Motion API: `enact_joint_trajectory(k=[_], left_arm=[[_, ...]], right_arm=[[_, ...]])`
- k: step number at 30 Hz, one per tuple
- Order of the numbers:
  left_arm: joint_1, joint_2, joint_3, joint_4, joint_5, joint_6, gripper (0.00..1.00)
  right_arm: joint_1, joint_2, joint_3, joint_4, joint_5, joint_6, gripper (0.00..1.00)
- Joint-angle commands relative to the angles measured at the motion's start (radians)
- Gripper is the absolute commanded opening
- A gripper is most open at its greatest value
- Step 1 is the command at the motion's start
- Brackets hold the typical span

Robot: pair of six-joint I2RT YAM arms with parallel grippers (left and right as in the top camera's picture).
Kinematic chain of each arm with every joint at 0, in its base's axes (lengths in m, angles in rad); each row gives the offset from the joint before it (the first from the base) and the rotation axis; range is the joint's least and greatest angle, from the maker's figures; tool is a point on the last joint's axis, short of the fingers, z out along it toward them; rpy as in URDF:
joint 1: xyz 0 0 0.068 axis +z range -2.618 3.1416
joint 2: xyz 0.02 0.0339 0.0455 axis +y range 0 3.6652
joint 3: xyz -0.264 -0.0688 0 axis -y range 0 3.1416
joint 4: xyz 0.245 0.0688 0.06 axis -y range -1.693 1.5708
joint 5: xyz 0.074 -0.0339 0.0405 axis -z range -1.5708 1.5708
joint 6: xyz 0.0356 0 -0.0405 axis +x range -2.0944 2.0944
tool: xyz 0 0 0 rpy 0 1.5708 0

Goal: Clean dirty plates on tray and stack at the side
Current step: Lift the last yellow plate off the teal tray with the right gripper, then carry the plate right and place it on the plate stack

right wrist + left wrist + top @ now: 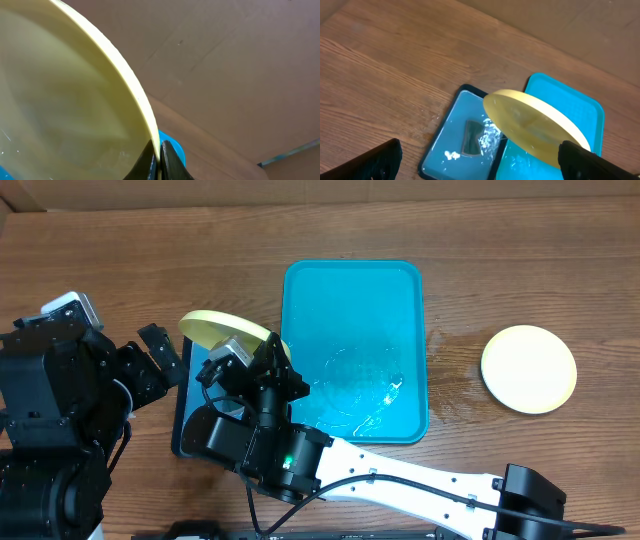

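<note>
1. Left gripper (162,355): a black gripper is seen at the far left of the table (120,260), just beside the small blue tray. Its jaws are spread wide and nothing is held between them. In the left wrist view its fingers (377,160) are seen at the two lower corners.
2. Small blue tray (451,125): this black-rimmed tray is laid flat on the table, just beside the left edge of the teal tray. Water, a few white flecks and a dark rectangular piece (471,137) are seen in it. What the piece is cannot be told.
3. Held plate (222,328): a yellow-green plate is held tilted in the air, above the small blue tray and the left edge of the teal tray. Its surface is seen to be wet in the right wrist view.
4. Right gripper (159,161): it is carried on a white arm that enters from the lower right. Its jaws are pinched on the rim of the held plate.
5. Teal tray (350,290): the large tray is set flat in the middle of the table. Glistening wet streaks are seen on its lower half.
6. Damp patch (450,370): a darker wet area is seen on the table, between the teal tray and the second plate.
7. Second plate (528,368): a pale yellow-green plate is laid flat on the table, well apart from the teal tray, at the right.
</note>
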Motion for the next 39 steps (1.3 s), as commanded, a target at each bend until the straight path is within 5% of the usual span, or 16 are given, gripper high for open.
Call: enact_joint_trajectory(k=[1,3,11,13,18,25,36,39], left_arm=[[0.004,-0.002,0.018,0.004,-0.013,0.005,1.0],[0.004,-0.002,0.018,0.004,-0.013,0.005,1.0],[0.004,-0.002,0.018,0.003,-0.013,0.005,1.0],[0.004,-0.001,0.018,0.003,-0.013,0.005,1.0],[0.004,-0.001,0.018,0.003,-0.013,0.005,1.0],[0.004,0.018,0.018,0.003,0.008,0.005,1.0],[0.004,0.071,0.018,-0.014,0.032,0.006,1.0],[0.004,0.073,0.018,-0.019,0.032,0.006,1.0]], right_arm=[[-0.039,-0.011,0.025,-0.004,0.0,0.097,0.04],[-0.101,-0.011,0.025,-0.048,-0.172,0.231,0.04],[-0.577,-0.066,0.043,-0.082,-1.588,0.379,0.04],[-0.689,-0.109,0.057,-0.092,-1.721,0.43,0.04],[-1.004,-0.24,0.065,-0.248,-1.672,0.562,0.04],[-1.45,-0.238,0.029,-0.698,-1.295,0.647,0.04],[-1.769,-0.141,-0.313,-0.629,-1.332,0.514,0.04],[-1.796,-0.141,-0.344,-0.608,-1.309,0.515,0.16]])
